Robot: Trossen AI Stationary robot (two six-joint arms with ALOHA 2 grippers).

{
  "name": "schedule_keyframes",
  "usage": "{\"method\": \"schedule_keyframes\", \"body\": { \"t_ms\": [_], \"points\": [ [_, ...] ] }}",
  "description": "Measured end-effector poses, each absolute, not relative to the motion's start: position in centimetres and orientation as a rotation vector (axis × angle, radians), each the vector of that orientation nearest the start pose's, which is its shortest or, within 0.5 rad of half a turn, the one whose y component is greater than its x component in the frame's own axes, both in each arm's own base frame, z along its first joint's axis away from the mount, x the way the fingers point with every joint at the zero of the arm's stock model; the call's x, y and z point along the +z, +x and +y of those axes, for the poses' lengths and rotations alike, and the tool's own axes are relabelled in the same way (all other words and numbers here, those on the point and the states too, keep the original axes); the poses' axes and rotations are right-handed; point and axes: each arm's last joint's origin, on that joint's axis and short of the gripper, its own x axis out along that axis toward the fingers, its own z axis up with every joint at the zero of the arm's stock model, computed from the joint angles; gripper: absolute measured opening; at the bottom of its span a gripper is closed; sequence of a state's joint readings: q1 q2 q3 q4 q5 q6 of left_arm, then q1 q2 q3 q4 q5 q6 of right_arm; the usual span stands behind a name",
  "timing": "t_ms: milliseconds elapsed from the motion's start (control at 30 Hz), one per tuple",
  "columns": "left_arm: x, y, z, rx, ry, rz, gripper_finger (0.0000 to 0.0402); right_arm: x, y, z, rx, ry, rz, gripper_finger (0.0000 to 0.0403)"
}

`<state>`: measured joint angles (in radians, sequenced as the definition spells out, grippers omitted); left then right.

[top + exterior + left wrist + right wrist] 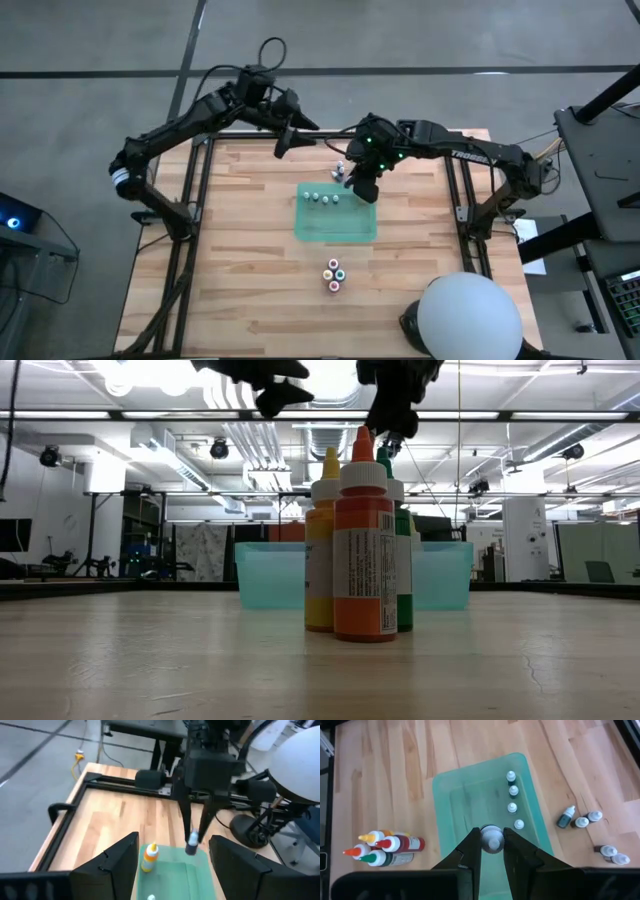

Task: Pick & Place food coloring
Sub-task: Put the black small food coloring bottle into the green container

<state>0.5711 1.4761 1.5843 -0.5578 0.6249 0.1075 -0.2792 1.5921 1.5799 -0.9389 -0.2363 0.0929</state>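
The right pincer (492,851) hangs above the green tray (445,790) in the middle of the wooden surface (380,780), its fingers closed on a small pale-capped food coloring bottle (492,842). Four more small bottles (512,800) stand in a row inside the tray, loose ones (580,820) lie on the surface at its far side, and a cluster of taller dropper bottles (382,849) stands at its near side. The left pincer (283,140) moves above the far left of the surface, fingers partly open and holding nothing.

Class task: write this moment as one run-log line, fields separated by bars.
right gripper: shut on small bottle, over green bin | bin: four bottles in row | left gripper: part open, moving
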Motion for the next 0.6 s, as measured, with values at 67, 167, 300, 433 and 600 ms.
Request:
{"method": "schedule_keyframes", "body": {
  "t_ms": [67, 167, 300, 433, 600],
  "points": [
    [40.7, 26.2, 15.0, -0.059, -0.177, 0.373, 0.0213, 34.6, 31.6, -8.6, -0.09, 0.333, 0.918, 0.0054],
    [39.8, 24.7, 14.2, -0.049, -0.216, 0.375, 0.0213, 34.6, 31.5, -8.9, -0.099, 0.338, 0.918, 0.0054],
    [38.6, 23.0, 13.1, -0.046, -0.238, 0.388, 0.0192, 34.6, 31.4, -9.2, -0.1, 0.327, 0.921, 0.0054],
    [38.1, 21.7, 12.3, -0.036, -0.255, 0.373, 0.0142, 34.6, 31.3, -9.3, -0.09, 0.306, 0.926, 0.0054],
    [38.4, 20.7, 11.6, -0.019, -0.236, 0.353, 0.0059, 34.4, 31.2, -9.3, -0.089, 0.303, 0.936, 0.0054]
  ]
}}
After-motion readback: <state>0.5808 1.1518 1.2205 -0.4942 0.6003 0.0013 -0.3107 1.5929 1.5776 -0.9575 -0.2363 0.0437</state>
